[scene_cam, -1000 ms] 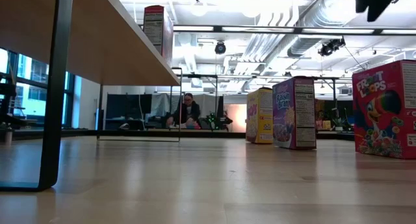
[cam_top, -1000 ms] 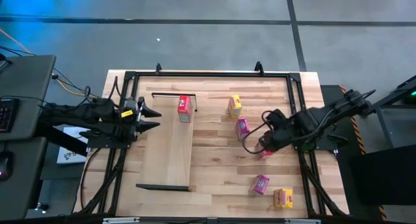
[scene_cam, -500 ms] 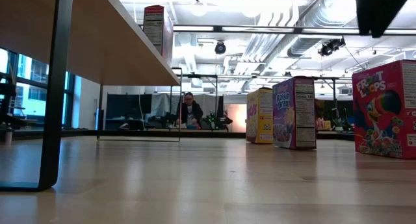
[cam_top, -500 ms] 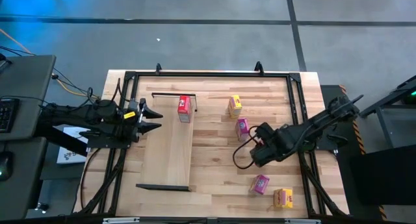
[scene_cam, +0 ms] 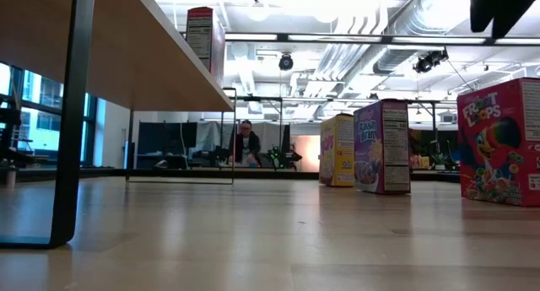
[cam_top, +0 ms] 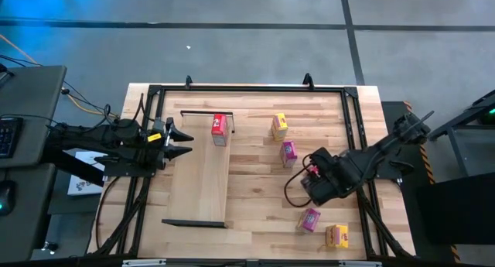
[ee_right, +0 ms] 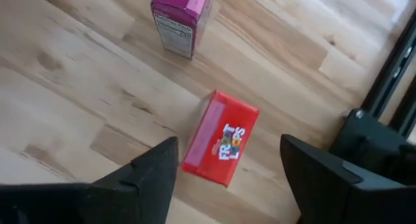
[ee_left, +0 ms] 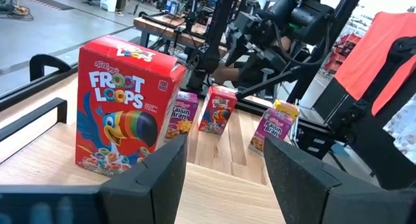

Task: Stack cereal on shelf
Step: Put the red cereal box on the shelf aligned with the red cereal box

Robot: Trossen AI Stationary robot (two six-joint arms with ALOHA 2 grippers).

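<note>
Wooden surface (cam_top: 255, 220) below, we hover our right pincer (ee_right: 227, 169), spread wide, over a red cereal box (ee_right: 220, 146); descending off-centre could tip it, while left pincer (ee_left: 224, 178) waits spread.

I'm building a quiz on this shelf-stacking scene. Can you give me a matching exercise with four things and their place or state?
Things:
1. red box nearest the left arm
2. left gripper
3. right gripper
4. yellow box lowest in the high view

Places or states:
A. open, just off the long edge of the shelf
B. on the tabletop, beside a pink box
C. standing on the shelf, near one end rail
D. open, above a second red box on the tabletop

Pairs: 1-C, 2-A, 3-D, 4-B
</note>
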